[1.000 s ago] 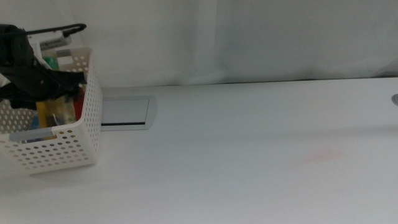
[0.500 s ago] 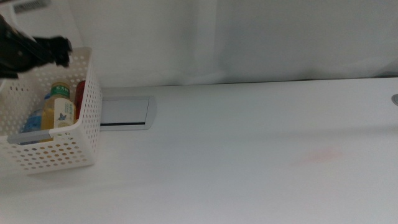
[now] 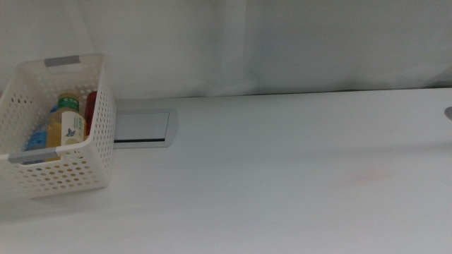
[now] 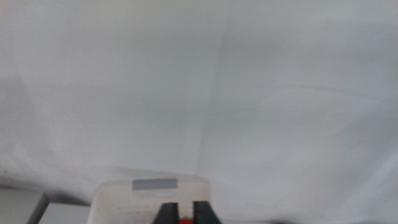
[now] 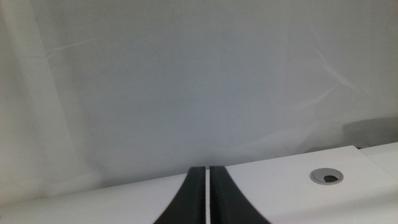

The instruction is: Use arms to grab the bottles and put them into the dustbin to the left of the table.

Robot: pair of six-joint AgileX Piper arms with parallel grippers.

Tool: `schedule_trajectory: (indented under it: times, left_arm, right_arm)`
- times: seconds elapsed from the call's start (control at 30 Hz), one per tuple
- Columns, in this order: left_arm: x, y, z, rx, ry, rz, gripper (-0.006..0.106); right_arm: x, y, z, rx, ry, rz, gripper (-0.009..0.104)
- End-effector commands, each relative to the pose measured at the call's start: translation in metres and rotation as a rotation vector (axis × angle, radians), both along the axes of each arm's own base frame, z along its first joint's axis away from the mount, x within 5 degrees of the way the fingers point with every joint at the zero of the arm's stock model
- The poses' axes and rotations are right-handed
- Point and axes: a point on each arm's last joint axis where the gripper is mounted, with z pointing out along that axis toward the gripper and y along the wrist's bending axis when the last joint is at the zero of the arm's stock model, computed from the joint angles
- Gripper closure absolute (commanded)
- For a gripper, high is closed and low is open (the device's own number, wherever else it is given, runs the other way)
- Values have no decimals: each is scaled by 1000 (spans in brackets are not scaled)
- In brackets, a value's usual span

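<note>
The white perforated dustbin (image 3: 100, 144) stands at the left end of the table (image 3: 282, 176). In it stand the yellow-drink bottle (image 3: 69, 124) and the red soda can (image 3: 90, 106), and the blue label of the water bottle (image 3: 35, 141) shows low beside them. Neither arm shows in the middle view. In the left wrist view my left gripper (image 4: 185, 210) hovers high over the dustbin's rim (image 4: 154, 185), its jaws a little apart and empty, with the red can (image 4: 185, 219) showing between them. My right gripper (image 5: 206, 170) is shut and empty, away above the table's right part.
A grey cable hatch (image 3: 141, 127) lies in the table just right of the dustbin. A round grey grommet (image 5: 326, 176) sits near the table's right edge. A white curtain hangs behind the table.
My left arm has risen out of the dustbin and left the middle view to the upper left. The yellow-drink bottle now stands uncovered in the dustbin.
</note>
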Motion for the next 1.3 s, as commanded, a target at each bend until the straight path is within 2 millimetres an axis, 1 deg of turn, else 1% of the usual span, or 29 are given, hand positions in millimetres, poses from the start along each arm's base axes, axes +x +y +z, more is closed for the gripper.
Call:
schedule_trajectory:
  times: [0.0, 0.07, 0.13, 0.2, 0.27, 0.5, 0.6, 0.67, 0.77, 0.87, 1.0, 1.1, 1.17, 1.27]
  left_arm:
    - [-21, -5, 13, 7, -36, -21, 103]
    - [-36, -7, 22, 12, -69, -30, 103]
    - [-51, -7, 25, 15, -101, -30, 103]
    - [-65, -7, 23, 17, -130, -33, 103]
    - [-82, -7, 15, 34, -154, -41, 103]
    - [-144, -8, -31, 115, -259, -86, 103]
    - [-175, -8, -50, 126, -307, -88, 103]
    - [-195, -8, -65, 129, -329, -87, 103]
    - [-218, -8, -89, 125, -365, -88, 103]
    - [-240, -10, -113, 77, -429, -102, 103]
    - [-259, -13, -153, -24, -503, -114, 103]
    - [-244, -15, -181, -55, -409, -120, 103]
    - [-235, -15, -190, -65, -453, -121, 103]
    - [-229, -15, -202, -66, -483, -121, 103]
  right_arm:
    - [-3, 0, 0, -9, -24, -4, 98]
    - [-3, 0, 0, -9, -24, -4, 98]
    - [-3, 0, 0, -9, -24, -4, 98]
    - [-3, 0, 0, -9, -24, -4, 98]
    - [-3, 0, 0, -9, -24, -4, 98]
    - [-3, 0, -1, -10, -16, -1, 98]
    - [-3, 0, -1, -10, -16, -1, 98]
    - [-3, 0, -1, -10, -16, -1, 98]
    - [-3, 0, -1, -10, -16, -1, 98]
    - [-3, 0, -1, -10, -16, -1, 98]
    - [-3, 0, -1, -8, -16, 0, 98]
    - [-3, 0, -1, -6, -15, 2, 98]
    - [-3, 0, -2, -7, -9, 4, 98]
    - [-3, 0, -2, -7, -9, 4, 98]
